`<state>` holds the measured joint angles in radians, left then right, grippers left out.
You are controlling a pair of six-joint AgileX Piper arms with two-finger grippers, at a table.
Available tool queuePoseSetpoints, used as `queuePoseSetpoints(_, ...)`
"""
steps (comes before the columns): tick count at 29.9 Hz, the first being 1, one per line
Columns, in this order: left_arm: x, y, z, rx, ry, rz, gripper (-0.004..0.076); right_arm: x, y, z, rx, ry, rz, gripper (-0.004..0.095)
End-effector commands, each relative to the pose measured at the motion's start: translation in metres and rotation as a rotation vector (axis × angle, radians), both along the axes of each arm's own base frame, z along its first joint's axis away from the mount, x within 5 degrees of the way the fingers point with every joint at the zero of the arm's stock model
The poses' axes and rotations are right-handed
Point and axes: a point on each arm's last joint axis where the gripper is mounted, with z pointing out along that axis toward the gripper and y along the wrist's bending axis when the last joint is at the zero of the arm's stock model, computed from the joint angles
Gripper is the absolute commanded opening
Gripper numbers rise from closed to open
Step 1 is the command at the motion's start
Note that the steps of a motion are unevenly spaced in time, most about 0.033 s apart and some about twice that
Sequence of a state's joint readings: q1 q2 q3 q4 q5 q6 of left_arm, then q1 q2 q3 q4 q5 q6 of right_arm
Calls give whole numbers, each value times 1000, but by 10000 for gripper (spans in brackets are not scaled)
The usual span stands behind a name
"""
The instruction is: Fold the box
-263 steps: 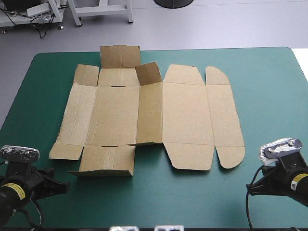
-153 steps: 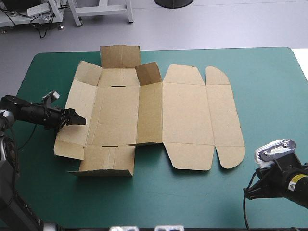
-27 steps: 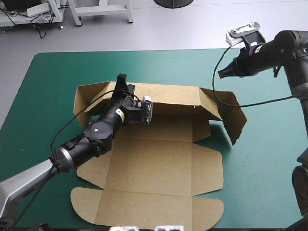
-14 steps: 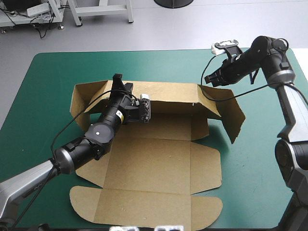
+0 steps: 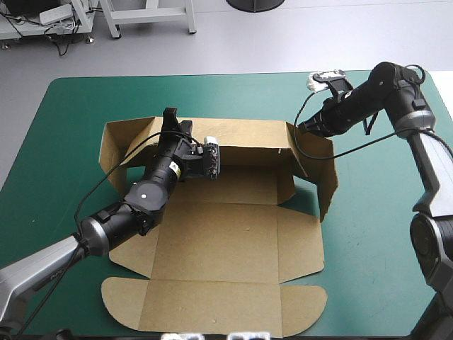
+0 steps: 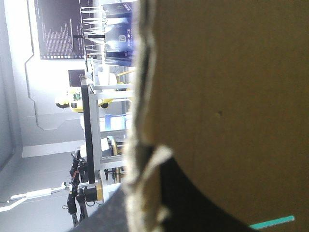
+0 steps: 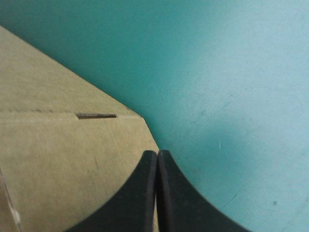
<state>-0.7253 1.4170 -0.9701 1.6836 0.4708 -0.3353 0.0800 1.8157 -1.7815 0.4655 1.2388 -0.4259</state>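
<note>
Found the brown box (image 5: 226, 234) near the middle of the teal-green table (image 5: 386, 241), partly raised: long far wall upright, nearer panels flat on the cover, rounded tabs at the two near corners. At the box's left end, saw a short flap standing off the far wall and angled outward. Just right of that, saw the left claw (image 5: 170, 117), arm stretched over the flat panels from the near left, set at the top edge of the far wall. In the left wrist view, met the box (image 6: 231, 96) filling the right side, its raw edge running down between the black fingers (image 6: 193, 217), these all but closed with the sheet pinched between: gripping the box. Farther right, noted the bare floor panel in front of the wall. At the wall's right end, saw the right claw (image 5: 301, 128), arm in from the far right, tip at the corner with the right end flap, that flap raised and turned toward the near side. In the right wrist view, saw its fingers (image 7: 140, 203) pressed together into one point, closed with nothing between, over the board's corner beside a short slot (image 7: 96, 116), bare cover beyond.
</note>
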Motion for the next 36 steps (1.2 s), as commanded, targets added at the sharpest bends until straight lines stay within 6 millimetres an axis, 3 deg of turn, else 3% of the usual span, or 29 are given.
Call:
queuePoseSetpoints(1,-4,7,28,-36,-96,34,-2,-27,1,32,33,-85,58,-18)
queuePoseSetpoints(8,-4,7,28,-57,-88,40,-2,-47,9,37,130,-97,127,-18)
queuePoseSetpoints(19,-4,7,28,-62,-84,37,-2,-53,15,0,148,-90,309,-18)
queuePoseSetpoints(26,-4,7,28,-63,-82,37,-2,-63,14,-7,142,-231,305,-18)
queuePoseSetpoints(36,-3,6,27,-65,-78,36,-2,-91,9,-34,135,-525,223,-17)
